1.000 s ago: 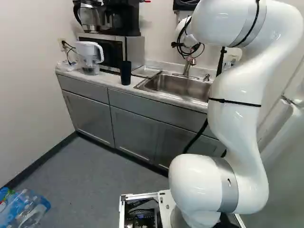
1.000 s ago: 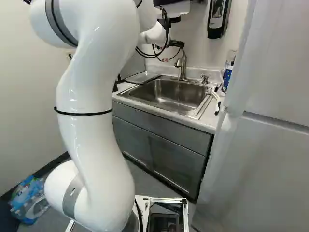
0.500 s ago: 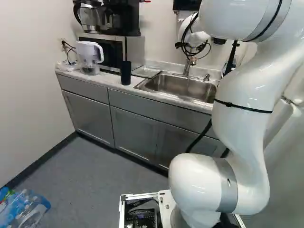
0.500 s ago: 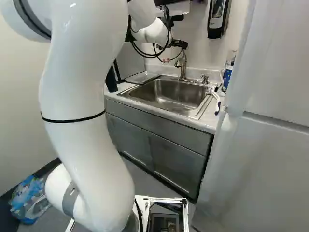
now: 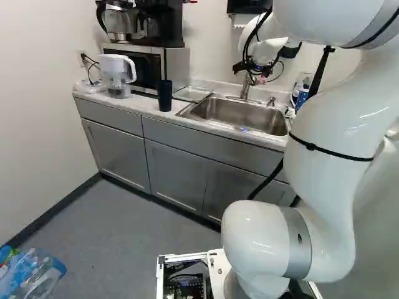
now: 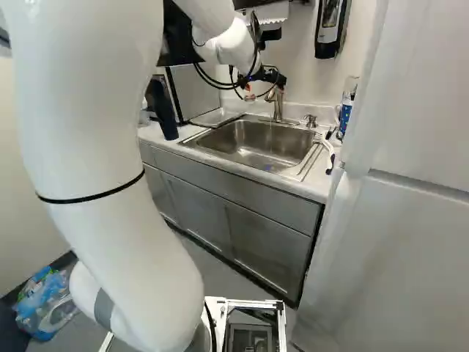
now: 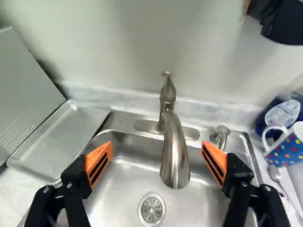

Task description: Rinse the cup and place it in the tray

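Note:
My gripper (image 5: 257, 76) hangs over the back of the sink by the faucet. In the wrist view the gripper (image 7: 156, 163) stands wide open, its orange pads on either side of the faucet spout (image 7: 175, 156), touching nothing that I can see. A dark, tall cup (image 5: 164, 95) stands upright on the counter, left of the sink (image 6: 253, 143). Between that cup and the sink's back corner, a shallow metal tray (image 5: 192, 94) lies flat; the wrist view shows the tray (image 7: 59, 142) with nothing in it. A blue mug with coloured dots (image 7: 286, 146) is beyond the sink's other side.
A water pitcher (image 5: 116, 75), a microwave (image 5: 146, 65) and a coffee maker (image 5: 159, 25) stand at the left of the left base view. A soap pump (image 7: 221, 136) is beside the faucet. A fridge (image 6: 410, 220) rises close at the right; wrapped bottles (image 5: 31, 274) lie on the floor.
The upper arm has swung rightward in the left base view and leftward in the right base view. My gripper has shifted slightly right and lower near the faucet. The base has not moved.

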{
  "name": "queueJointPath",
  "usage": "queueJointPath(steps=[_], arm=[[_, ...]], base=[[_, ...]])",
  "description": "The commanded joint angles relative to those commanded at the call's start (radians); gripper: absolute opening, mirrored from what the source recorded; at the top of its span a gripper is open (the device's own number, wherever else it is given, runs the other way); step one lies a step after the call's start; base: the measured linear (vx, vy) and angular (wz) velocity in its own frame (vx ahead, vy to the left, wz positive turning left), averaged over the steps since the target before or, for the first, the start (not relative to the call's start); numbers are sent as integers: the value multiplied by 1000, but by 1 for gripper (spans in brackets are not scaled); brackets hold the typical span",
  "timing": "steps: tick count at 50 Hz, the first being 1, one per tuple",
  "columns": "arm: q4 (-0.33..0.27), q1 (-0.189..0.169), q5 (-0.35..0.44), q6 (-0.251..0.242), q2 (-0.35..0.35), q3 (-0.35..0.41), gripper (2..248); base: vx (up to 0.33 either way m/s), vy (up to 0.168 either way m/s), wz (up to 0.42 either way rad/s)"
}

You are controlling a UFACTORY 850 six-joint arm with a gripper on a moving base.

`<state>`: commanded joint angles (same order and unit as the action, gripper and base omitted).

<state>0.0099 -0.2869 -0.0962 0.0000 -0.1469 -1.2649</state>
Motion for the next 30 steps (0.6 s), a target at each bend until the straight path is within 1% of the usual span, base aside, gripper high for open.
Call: queueJointPath(steps=[20,28,30], arm=[[0,-17,-210,0,97,102,247],[0,-17,-292,0,101,107,247],[0,-17,-292,0,101,107,247]], base=[[0,0,0],[0,0,0],[0,0,0]])
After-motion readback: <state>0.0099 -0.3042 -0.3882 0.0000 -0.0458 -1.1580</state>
